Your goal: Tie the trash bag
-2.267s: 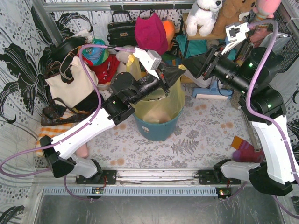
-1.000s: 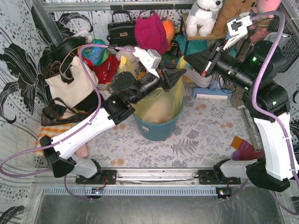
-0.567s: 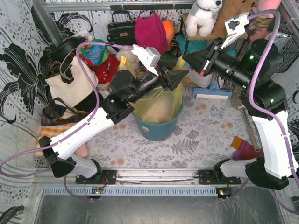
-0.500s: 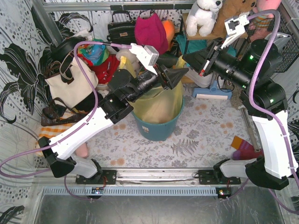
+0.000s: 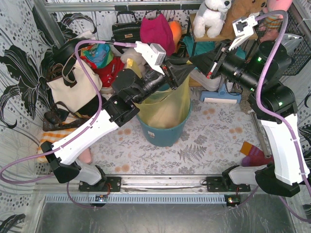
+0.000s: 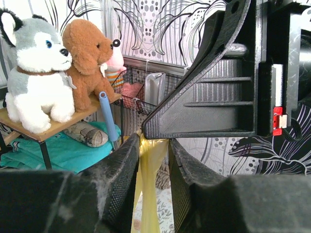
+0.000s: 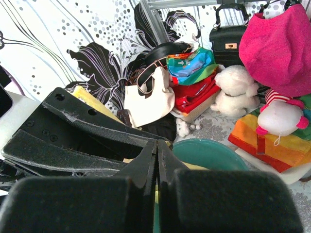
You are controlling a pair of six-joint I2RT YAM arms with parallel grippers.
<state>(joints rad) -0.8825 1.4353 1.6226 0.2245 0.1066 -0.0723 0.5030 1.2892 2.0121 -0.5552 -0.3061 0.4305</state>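
Observation:
The yellow-green trash bag (image 5: 165,104) sits in the teal bin (image 5: 163,137), its top pulled up into a narrow strip. My right gripper (image 5: 195,61) is shut on the top of that strip; a thin yellow sliver (image 7: 156,197) shows between its closed fingers (image 7: 156,150). My left gripper (image 5: 183,73) is just below and left of it. In the left wrist view the strip (image 6: 148,162) hangs between my left fingers (image 6: 153,145), against the left one, with a gap on the right. The right gripper's finger (image 6: 209,111) crosses above.
A cream tote bag (image 5: 73,90), a black handbag (image 5: 125,31) and a pink bag (image 5: 156,31) crowd the back left. Plush toys (image 5: 211,14) stand on a small shelf at the back. A coloured cloth (image 5: 252,155) lies near the right arm.
The right gripper has stayed in place over the bin. The left gripper moved up, and the bag's top is stretched higher.

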